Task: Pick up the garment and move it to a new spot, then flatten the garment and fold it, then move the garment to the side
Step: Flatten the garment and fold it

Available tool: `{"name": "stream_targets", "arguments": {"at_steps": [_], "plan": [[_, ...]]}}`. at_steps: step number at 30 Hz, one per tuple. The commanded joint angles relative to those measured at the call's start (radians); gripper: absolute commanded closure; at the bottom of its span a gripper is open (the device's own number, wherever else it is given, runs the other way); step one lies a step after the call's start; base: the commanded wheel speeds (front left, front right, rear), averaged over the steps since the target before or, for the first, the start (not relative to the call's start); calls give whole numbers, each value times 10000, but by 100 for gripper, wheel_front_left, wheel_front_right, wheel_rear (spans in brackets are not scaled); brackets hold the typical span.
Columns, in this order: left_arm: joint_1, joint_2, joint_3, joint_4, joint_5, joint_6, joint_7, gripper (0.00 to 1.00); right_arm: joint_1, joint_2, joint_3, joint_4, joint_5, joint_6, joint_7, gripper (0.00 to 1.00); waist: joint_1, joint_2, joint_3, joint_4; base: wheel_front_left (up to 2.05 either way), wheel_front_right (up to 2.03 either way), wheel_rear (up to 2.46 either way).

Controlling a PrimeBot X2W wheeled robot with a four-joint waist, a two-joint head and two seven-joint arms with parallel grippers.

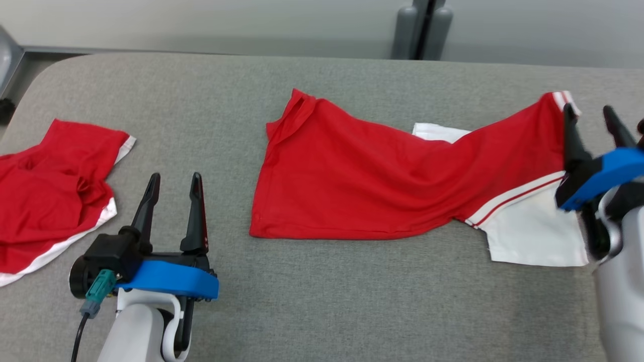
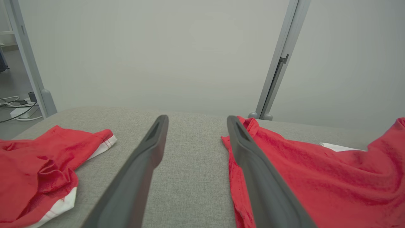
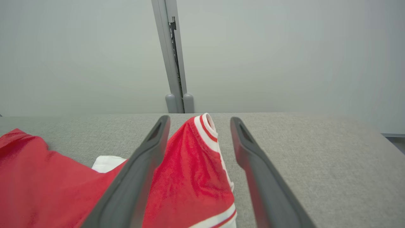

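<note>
A red garment (image 1: 382, 186) with white panels and red-white striped trim lies spread, wrinkled, across the middle and right of the grey table (image 1: 322, 301). Its striped right corner (image 3: 207, 126) lies beyond the fingers of my right gripper (image 1: 588, 109), which is open and not clamped on it. My left gripper (image 1: 175, 177) is open and holds nothing, over bare table just left of the garment's left hem (image 2: 234, 177). The garment's white part (image 1: 533, 226) lies below the right gripper.
A second red garment with white trim (image 1: 50, 191) lies crumpled at the table's left edge, left of my left gripper. A grey post (image 1: 422, 30) stands behind the table's far edge. Bare table stretches along the front.
</note>
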Motion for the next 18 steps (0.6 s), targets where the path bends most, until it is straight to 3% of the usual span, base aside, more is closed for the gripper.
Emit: {"name": "stream_targets", "arguments": {"at_steps": [1, 9, 18], "plan": [[178, 92, 72, 85, 35, 6, -47, 0, 489, 211, 80, -335, -171, 5, -440, 0, -1, 0, -315, -307, 0, 0, 0], [684, 357, 264, 524, -17, 45, -42, 0, 2897, 783, 1324, -2429, -472, 3, -1882, 0, -1, 0, -1194, -945, 0, 0, 0], [1318, 428, 255, 904, -151, 82, -16, 0, 5145, 1214, 1286, -4170, -135, 3, -1535, 0, -1, 0, -1957, -1086, 0, 0, 0]]}}
